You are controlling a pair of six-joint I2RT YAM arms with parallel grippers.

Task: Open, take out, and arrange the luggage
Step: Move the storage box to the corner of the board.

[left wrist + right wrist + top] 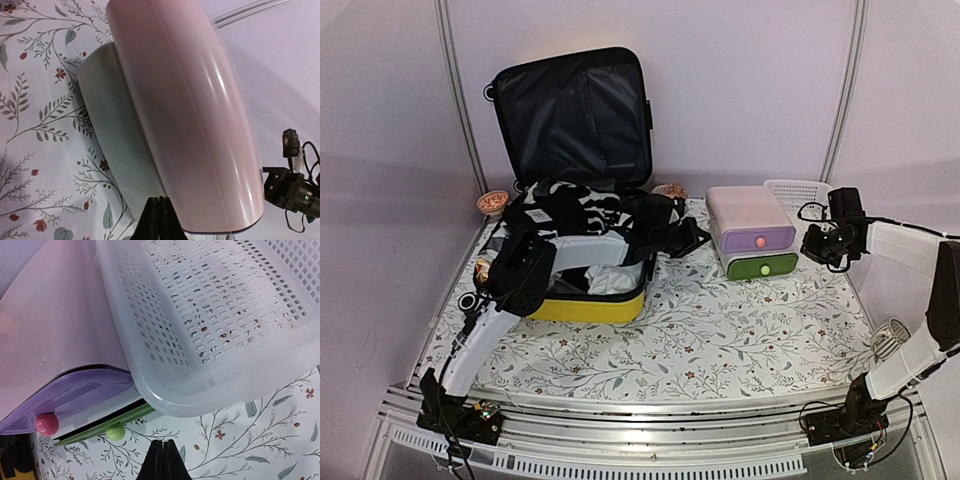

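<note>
The yellow luggage [590,308] lies open at the left of the table, its black-lined lid [575,115] standing upright. Black-and-white clothes [570,210] are piled in its lower half. My left arm reaches across the luggage, and the left gripper [700,240] [159,217] is past its right side, pointing at the drawer box. It is shut with nothing in it. My right gripper [812,245] [164,460] hovers by the box's right side, shut and empty, above the tablecloth.
A pink drawer box [750,225] [190,115] [55,340] with a purple and a green drawer stands right of centre. A white mesh basket [798,190] [215,315] sits behind it. Small bowls [493,203] stand beside the luggage lid. A floral cloth [700,330] covers the table.
</note>
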